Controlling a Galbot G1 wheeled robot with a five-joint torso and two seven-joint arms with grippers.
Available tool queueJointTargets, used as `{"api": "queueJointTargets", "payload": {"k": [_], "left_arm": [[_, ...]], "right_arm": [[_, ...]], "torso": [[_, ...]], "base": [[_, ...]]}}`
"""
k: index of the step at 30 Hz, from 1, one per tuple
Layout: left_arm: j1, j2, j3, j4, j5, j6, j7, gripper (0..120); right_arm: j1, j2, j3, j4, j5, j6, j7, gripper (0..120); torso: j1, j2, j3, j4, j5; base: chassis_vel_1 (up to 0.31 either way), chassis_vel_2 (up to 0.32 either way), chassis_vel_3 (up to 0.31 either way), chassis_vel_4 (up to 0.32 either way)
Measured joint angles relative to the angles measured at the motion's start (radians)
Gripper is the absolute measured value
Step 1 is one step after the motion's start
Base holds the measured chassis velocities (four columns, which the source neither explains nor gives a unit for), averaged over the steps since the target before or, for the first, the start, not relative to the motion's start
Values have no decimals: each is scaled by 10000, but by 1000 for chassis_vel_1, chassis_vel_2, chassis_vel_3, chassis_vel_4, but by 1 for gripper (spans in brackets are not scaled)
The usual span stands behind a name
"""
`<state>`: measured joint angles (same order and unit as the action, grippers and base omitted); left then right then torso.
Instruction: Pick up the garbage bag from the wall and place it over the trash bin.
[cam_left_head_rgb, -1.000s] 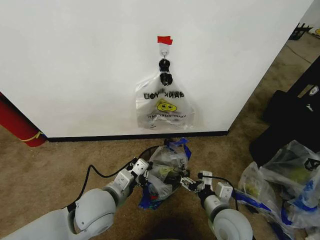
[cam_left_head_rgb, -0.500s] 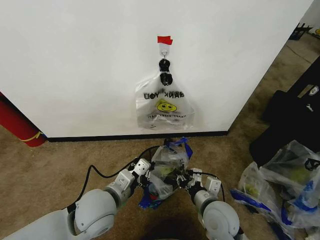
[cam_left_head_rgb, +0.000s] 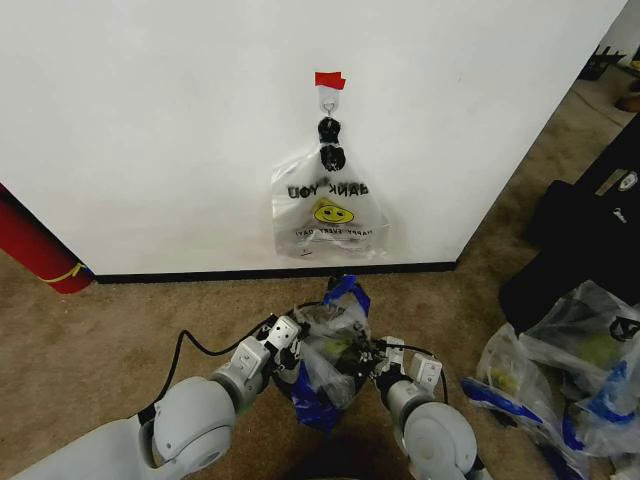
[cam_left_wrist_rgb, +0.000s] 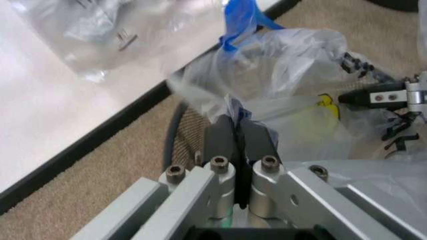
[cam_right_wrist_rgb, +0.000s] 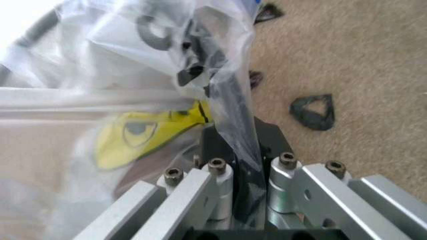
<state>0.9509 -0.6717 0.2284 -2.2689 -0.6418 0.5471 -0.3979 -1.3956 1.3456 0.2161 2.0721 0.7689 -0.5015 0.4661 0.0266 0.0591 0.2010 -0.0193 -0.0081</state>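
You face a plain white wall (cam_left_head_rgb: 180, 120) with a black baseboard (cam_left_head_rgb: 260, 272) along its foot, tan carpet (cam_left_head_rgb: 90, 330) spreading out from it, a red cylinder (cam_left_head_rgb: 35, 250) leaning at its left, and black bags (cam_left_head_rgb: 580, 240) off its right corner.

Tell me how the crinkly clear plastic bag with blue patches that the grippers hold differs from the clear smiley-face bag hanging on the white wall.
The blue-patched bag is low over the carpet, pinched between the left gripper and the right gripper; the smiley-face bag hangs from a hook on the wall, touched by neither. The held bag is crumpled and bunched; the hanging bag lies fairly flat, its lettering and yellow face readable. Both are thin translucent plastic.
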Motion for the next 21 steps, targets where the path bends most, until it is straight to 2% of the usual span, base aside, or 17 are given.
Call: {"api": "queueJointTargets", "payload": {"k": [10, 21], "left_arm": [[12, 282, -654, -64, -367, -141, -158, 0], [294, 271, -1204, 725, -795, -152, -191, 0]], "right_arm": [[-372, 44, 562, 311, 0, 185, -191, 1], [-598, -47, 807, 625, 205, 323, -401, 1]], "torso": [[0, 0, -1, -1, 1], [0, 0, -1, 0, 0]], "base": [[0, 0, 0, 0], [0, 0, 0, 0]]}}
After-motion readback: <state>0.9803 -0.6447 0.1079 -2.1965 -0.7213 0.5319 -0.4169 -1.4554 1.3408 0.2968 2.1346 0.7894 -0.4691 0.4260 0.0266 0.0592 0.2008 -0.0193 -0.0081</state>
